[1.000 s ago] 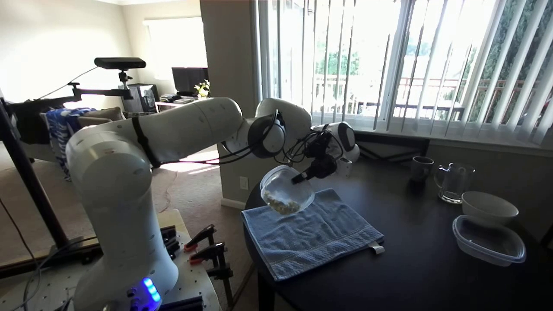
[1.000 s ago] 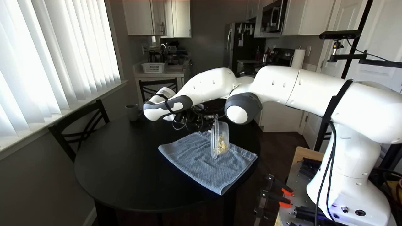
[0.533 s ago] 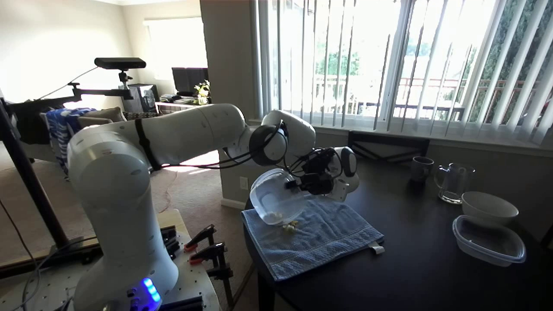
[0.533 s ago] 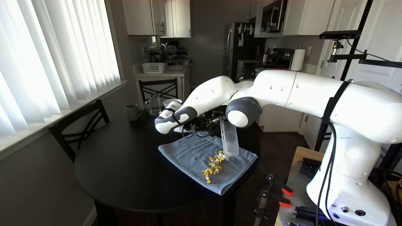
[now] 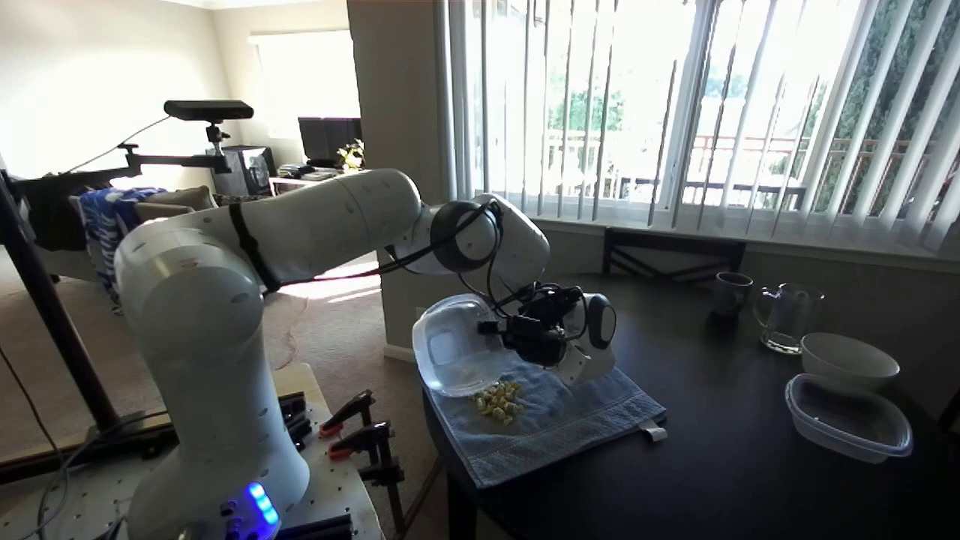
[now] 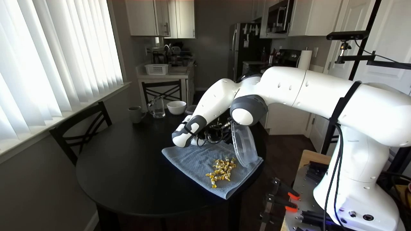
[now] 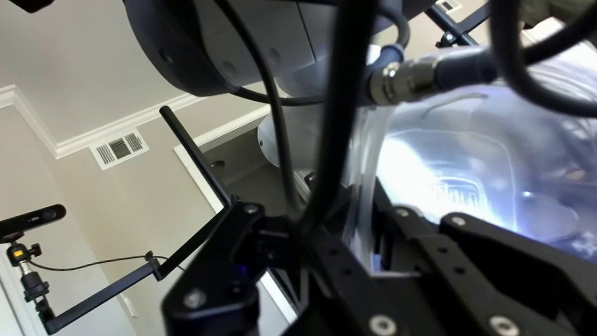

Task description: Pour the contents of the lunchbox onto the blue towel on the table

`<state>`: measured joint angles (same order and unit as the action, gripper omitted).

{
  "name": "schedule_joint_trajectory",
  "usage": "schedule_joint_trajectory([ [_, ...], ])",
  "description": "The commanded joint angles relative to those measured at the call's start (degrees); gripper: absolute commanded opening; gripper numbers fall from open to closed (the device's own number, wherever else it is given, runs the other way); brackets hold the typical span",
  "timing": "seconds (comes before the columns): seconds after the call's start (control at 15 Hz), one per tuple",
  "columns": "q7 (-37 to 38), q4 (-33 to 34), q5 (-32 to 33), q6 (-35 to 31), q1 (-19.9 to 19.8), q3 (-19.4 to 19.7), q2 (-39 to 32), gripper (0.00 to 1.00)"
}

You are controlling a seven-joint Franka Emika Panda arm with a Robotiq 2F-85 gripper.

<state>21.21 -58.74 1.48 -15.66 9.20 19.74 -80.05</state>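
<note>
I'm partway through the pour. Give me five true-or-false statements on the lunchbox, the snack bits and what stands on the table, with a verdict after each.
1. The gripper grips the lunchbox by its wall. True.
2. The lunchbox is level, with its opening facing straight up. False: it is tipped sideways over the blue towel.
3. A pile of snack bits lies on the blue towel. True.
4. The white bowl and the glass mug are on the dark table. True.
5. The glass mug has toppled onto its side. False: it stands upright.
</note>
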Motion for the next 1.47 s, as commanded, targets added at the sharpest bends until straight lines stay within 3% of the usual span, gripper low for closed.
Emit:
schedule_joint_trajectory([
  [0.0,0.8,-4.1,-7.1,0.0,0.1,1.0,3.7,0.01],
  [0.27,3.2,1.9,-18.4,0.0,0.1,4.5,3.6,0.01],
  [0.53,12.3,6.2,-28.8,0.0,-2.1,3.2,4.7,0.01],
  [0.8,17.5,15.3,-40.3,-1.2,-2.5,7.8,3.3,0.01],
  [1.2,27.1,22.2,-46.3,-9.1,-2.0,12.8,3.8,0.01],
  [1.27,30.3,21.3,-40.9,-12.7,-4.3,4.8,6.1,0.05],
  [1.4,32.3,23.4,-38.9,-16.4,-5.8,0.5,5.7,0.30],
])
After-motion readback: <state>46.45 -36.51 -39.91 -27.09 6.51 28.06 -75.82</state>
